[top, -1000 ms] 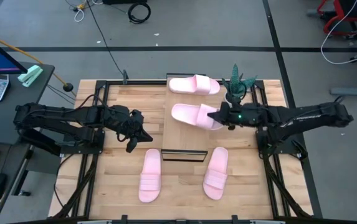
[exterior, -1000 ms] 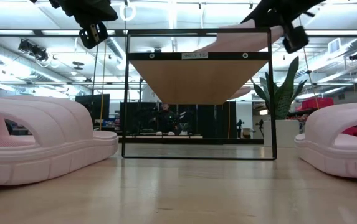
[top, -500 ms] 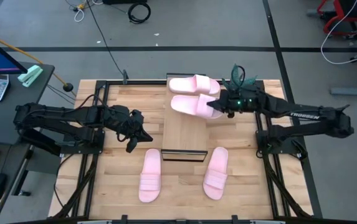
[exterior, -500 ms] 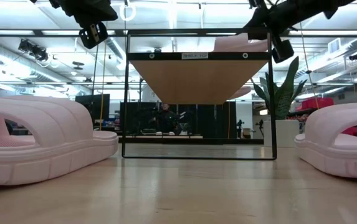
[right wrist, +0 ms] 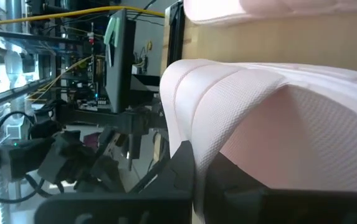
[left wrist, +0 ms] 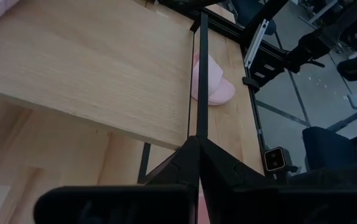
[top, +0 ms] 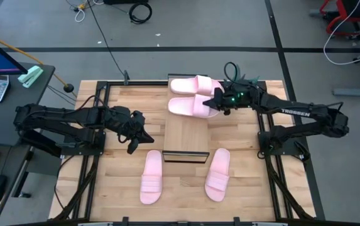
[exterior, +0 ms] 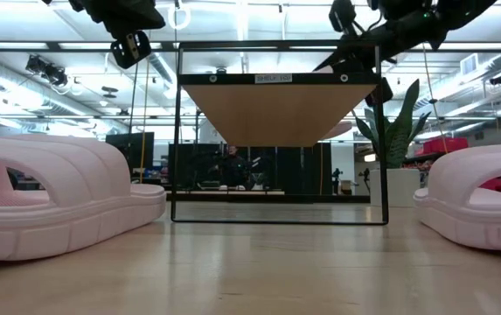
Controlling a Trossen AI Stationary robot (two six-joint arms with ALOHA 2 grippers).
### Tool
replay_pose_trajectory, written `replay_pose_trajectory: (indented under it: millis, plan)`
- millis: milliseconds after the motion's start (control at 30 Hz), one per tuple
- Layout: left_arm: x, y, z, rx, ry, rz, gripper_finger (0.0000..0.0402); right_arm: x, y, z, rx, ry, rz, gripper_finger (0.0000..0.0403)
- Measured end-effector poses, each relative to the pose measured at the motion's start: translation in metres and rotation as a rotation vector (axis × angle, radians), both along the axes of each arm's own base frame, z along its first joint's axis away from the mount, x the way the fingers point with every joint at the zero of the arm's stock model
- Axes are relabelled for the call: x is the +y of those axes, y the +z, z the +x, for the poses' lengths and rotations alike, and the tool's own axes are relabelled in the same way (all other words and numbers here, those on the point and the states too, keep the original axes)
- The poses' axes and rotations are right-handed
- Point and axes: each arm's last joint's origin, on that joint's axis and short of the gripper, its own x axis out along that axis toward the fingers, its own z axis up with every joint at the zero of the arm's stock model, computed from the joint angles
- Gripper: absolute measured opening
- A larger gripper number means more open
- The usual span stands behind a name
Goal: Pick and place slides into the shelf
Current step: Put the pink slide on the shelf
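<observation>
Four pale pink slides show. One slide (top: 196, 85) lies across the far end of the shelf (top: 186, 135), a long light-wood board on a black frame. My right gripper (top: 220, 103) is shut on a second slide (top: 191, 107) just near of it, over the board. Two more slides (top: 151, 177) (top: 218, 174) rest sole-down on the table by the shelf's near end. My left gripper (top: 133, 134) hangs shut and empty left of the shelf, and its fingers (left wrist: 198, 149) point along the board's edge. My right gripper holds the second slide at its right end, by the wide strap (right wrist: 228, 99), which is pinched between the two fingers (right wrist: 184, 171). The fingers come in from the table's right, roughly level. The slide lies flat, crosswise over the board; whether its sole touches the board, I cannot tell.
A potted plant (top: 239, 81) stands by the shelf's far right corner, close to my right arm. Black rails frame the tabletop (top: 123, 100). In the low view the shelf frame (exterior: 278, 131) fills the middle, between the two near slides (exterior: 53, 197) (exterior: 477, 197).
My right gripper has carried its slide toward the table's far edge and a little left, along the shelf. The slide now sits right beside the far slide, and it has dropped out of sight behind the shelf's front edge in the low view.
</observation>
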Motion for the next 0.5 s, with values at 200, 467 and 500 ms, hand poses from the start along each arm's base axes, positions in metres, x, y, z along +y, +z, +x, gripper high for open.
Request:
replay_pose_trajectory:
  millis: [200,467,500]
  plan:
    - [0.0,0.0,0.0,0.003,0.007,-0.012,0.0022,-0.0046,0.0,-0.0021,0.0,-0.007,-0.011,0.0007]
    - [0.0,0.0,0.0,0.003,0.006,-0.011,0.0021,-0.0053,-0.0024,-0.0035,0.028,-0.005,-0.011,0.0007]
    - [0.0,0.0,0.0,0.003,0.006,-0.011,0.0019,-0.0054,-0.0025,-0.0037,0.032,-0.008,-0.014,0.0007]
